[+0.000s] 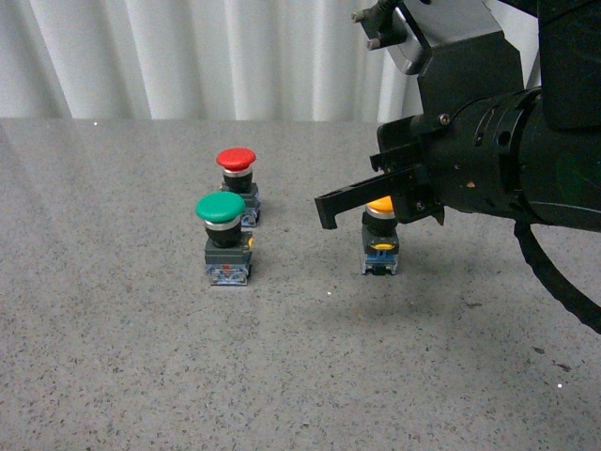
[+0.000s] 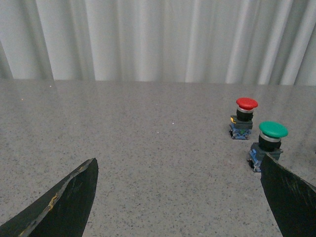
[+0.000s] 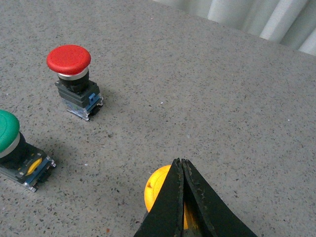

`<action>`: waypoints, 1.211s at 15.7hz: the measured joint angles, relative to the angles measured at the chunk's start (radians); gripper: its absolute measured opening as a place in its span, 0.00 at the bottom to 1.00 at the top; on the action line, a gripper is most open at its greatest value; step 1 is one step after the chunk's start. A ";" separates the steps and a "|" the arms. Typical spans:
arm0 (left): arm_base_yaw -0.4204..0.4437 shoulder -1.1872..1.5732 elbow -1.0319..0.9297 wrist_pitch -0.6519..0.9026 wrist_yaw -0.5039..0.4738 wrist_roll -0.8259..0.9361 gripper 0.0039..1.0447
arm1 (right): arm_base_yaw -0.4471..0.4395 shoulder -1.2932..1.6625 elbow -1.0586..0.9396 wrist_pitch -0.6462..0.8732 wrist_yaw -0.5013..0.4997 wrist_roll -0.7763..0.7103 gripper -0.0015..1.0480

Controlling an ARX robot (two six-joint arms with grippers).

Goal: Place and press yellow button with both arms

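The right gripper [image 1: 326,210], its flat fingers pressed together with nothing between them, reaches left just above the yellow button [image 1: 380,246], probably so the closed tips can push the cap; contact cannot be judged. The button stands upright on the table [image 1: 141,376], right of the green button [image 1: 221,209] and red button [image 1: 236,159], its long axis vertical and cap upward. The left gripper [image 2: 177,163] hangs spread wide and empty, left of the green button.
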 joint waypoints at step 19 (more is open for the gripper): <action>0.000 0.000 0.000 0.000 0.000 0.000 0.94 | 0.012 0.047 0.014 -0.064 0.024 -0.034 0.02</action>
